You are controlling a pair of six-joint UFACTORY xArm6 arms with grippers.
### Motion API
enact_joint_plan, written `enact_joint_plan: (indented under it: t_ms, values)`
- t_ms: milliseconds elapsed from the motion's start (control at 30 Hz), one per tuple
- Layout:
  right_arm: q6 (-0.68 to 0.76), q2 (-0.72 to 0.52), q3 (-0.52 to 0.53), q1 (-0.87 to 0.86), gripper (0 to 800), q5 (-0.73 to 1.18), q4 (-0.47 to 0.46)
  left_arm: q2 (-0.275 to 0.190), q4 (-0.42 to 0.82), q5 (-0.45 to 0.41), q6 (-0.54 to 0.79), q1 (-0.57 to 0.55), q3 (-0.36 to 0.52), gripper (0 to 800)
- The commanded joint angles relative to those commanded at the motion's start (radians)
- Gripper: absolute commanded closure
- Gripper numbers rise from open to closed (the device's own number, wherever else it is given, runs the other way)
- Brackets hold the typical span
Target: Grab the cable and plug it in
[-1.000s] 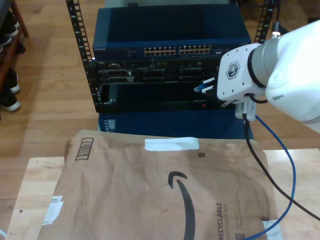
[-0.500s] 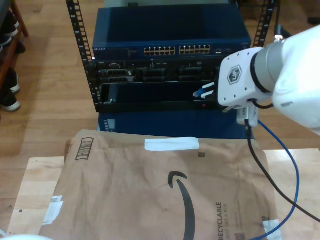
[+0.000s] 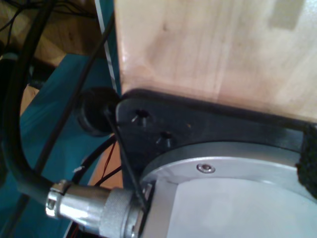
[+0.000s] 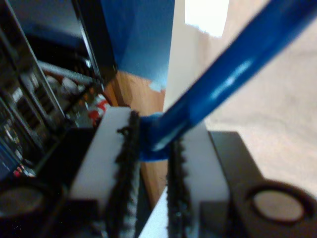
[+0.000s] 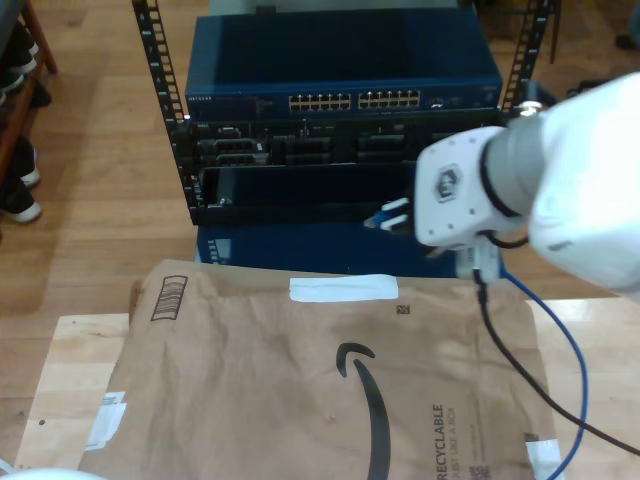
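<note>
One thin bright-blue cable (image 4: pixel 233 64), pinched between the two white, black-padded fingers (image 4: pixel 111 148) of my second gripper (image 5: pixel 392 215), pads pressed tight on it. Seen in the exterior view just in front of the dark-blue equipment rack (image 5: pixel 340 70), below its two rows of network ports (image 5: pixel 355 101), apart from the rack face. Trailing from the white arm (image 5: pixel 560 190) down the exterior view's right side, beside one thicker black cable (image 5: pixel 510 330). One brown paper mailer (image 5: pixel 300 390) lying on one pale wooden table (image 5: pixel 70 360), dark-blue equipment between table edge and rack. My first gripper: state cannot be told; one black hose with a silver connector (image 3: pixel 84 206) beside a pale wooden board.
</note>
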Motion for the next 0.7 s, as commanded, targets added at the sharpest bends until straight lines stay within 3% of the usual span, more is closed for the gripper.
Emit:
enact_joint_plan:
  t_ms: [133,233,400,533,700]
  values:
    - [-0.002,0.037,-0.057,0.0,800,0.0,-0.029,0.0,0.0,0.0,0.0,0.0,0.0,1]
    - [-0.002,0.061,-0.058,-0.005,800,-0.002,-0.089,0.0,0.0,0.002,0.0,0.0,0.0,1]
    - [-0.003,0.06,-0.034,-0.002,800,-0.002,-0.1,0.0,0.0,0.002,0.0,0.0,0.0,1]
    - [-0.005,0.026,-0.028,0.0,800,0.0,-0.11,0.0,0.0,0.002,0.0,0.0,0.0,1]
    - [-0.002,-0.048,-0.005,0.002,800,0.009,-0.222,0.0,0.0,0.002,0.0,0.0,0.0,1]
